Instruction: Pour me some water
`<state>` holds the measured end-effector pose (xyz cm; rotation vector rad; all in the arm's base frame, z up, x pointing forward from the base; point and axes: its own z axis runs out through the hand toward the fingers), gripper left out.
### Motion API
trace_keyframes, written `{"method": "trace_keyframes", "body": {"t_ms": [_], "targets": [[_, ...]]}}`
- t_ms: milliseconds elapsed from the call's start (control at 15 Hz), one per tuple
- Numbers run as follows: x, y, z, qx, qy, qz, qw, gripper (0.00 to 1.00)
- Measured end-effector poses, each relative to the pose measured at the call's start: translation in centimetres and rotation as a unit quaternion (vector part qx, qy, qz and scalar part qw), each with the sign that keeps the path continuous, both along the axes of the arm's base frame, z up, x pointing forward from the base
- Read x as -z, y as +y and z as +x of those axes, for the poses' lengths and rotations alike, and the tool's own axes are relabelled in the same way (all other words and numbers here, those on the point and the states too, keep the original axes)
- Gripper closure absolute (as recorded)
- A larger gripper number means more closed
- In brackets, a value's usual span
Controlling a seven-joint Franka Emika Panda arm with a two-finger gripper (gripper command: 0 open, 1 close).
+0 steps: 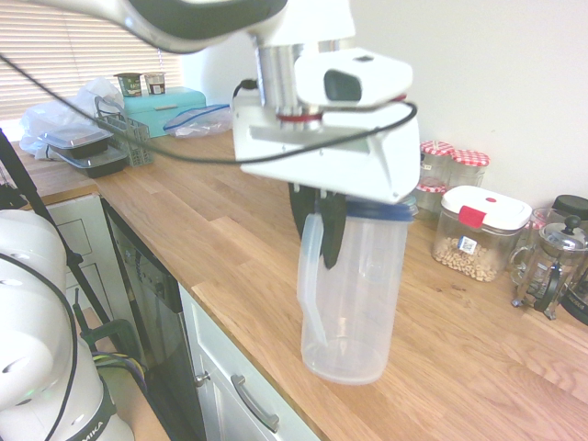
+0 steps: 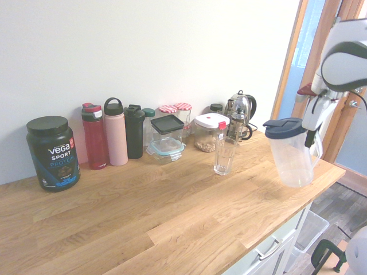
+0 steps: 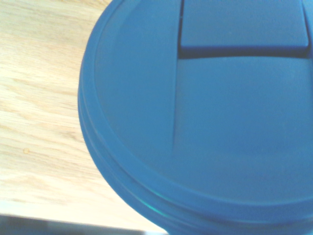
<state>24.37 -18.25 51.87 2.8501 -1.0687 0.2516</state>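
Observation:
A clear plastic pitcher [image 1: 354, 294] with a dark blue lid [image 3: 220, 122] is held near the front edge of the wooden counter [image 1: 230, 239], slightly tilted. Whether its base touches the wood I cannot tell, and no water level shows inside. My gripper [image 1: 323, 220] comes down from above and is shut on the pitcher's handle. In the second exterior view the pitcher [image 2: 291, 157] is at the right with the gripper [image 2: 314, 136] on its far-right side. An empty drinking glass [image 2: 225, 156] stands upright on the counter to its left, a short gap away.
Along the wall stand a black protein tub [image 2: 51, 153], red, pink and black bottles [image 2: 114, 133], a glass box [image 2: 166, 137], a white-lidded container [image 1: 478, 230], jars [image 1: 455, 165] and a French press [image 1: 551, 266]. A teal box [image 1: 165, 106] and a rack sit far along the counter.

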Motion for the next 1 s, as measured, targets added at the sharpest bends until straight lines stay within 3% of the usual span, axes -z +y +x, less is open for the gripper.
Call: {"method": "trace_keyframes", "body": {"t_ms": [200,533,733,1000], "targets": [[3.5,0.9,-3.0,0.004,-0.061,0.015,0.998,1.00],[-3.3,3.6,-4.2,0.001,-0.173,0.008,0.985,1.00],[-3.8,9.4,-3.4,0.018,-0.150,0.015,0.988,1.00],[-4.0,20.8,-2.7,-0.018,-0.154,0.020,0.988,1.00]]}}
